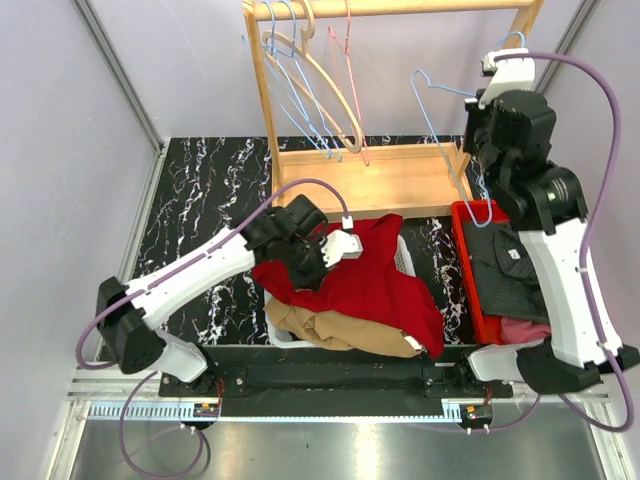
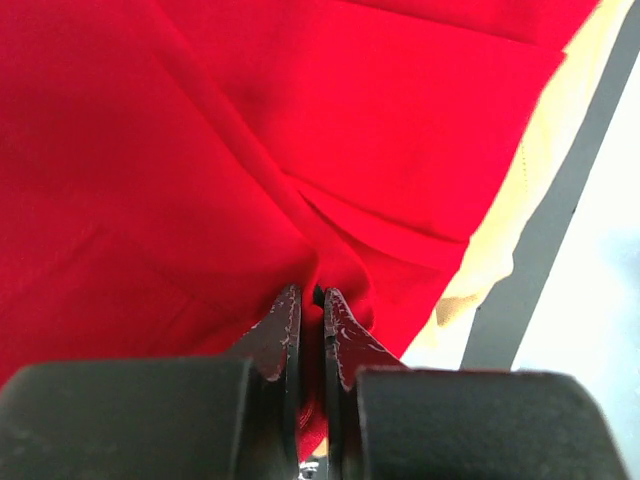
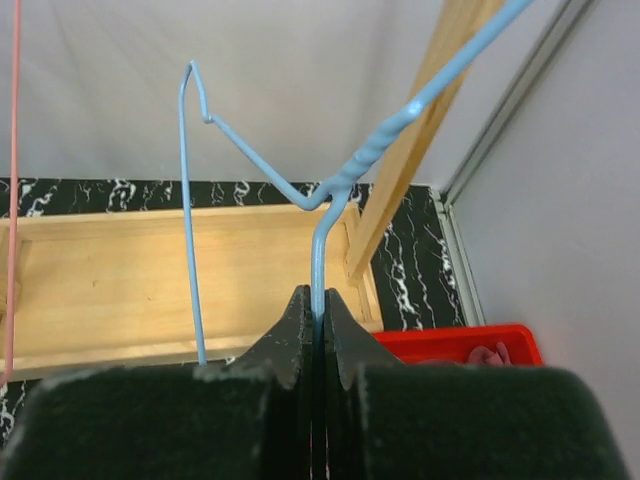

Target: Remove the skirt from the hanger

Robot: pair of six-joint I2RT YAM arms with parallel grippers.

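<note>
- Pale lilac walls close in a black, white-veined counter (image 1: 200,190), with both arm bases bolted along its near edge.
- At the back of the counter stands a wooden garment rack (image 1: 400,180), with a flat tray base and a top rail; several spare hangers (image 1: 320,90) in blue wire, wood and pink hang from the rail's left part.
- The red skirt (image 1: 375,285) lies in a crumpled heap at the middle of the counter, draped over a white basket (image 1: 403,258) in front of the rack and spilling past the basket's near right side. It is well apart from the blue hanger.
- A red bin (image 1: 460,260) sits just right of the basket, holding a dark folded garment (image 1: 510,270).
- A tan garment (image 1: 320,328) shows under the skirt's near edge, at the front of the basket.
- The blue wire hanger (image 3: 319,260) is held up at the right end of the rack, above the red bin; the right wrist view shows its twisted neck and one bent shoulder against the wall.
- The right end effector (image 3: 313,300) is clamped on the hanger's wire just below the twist, jaws pressed together around it.
- The left end effector (image 2: 310,295) reaches over the basket, with its jaws nearly together, pinching a fold of the skirt's red cloth between the fingertips.
</note>
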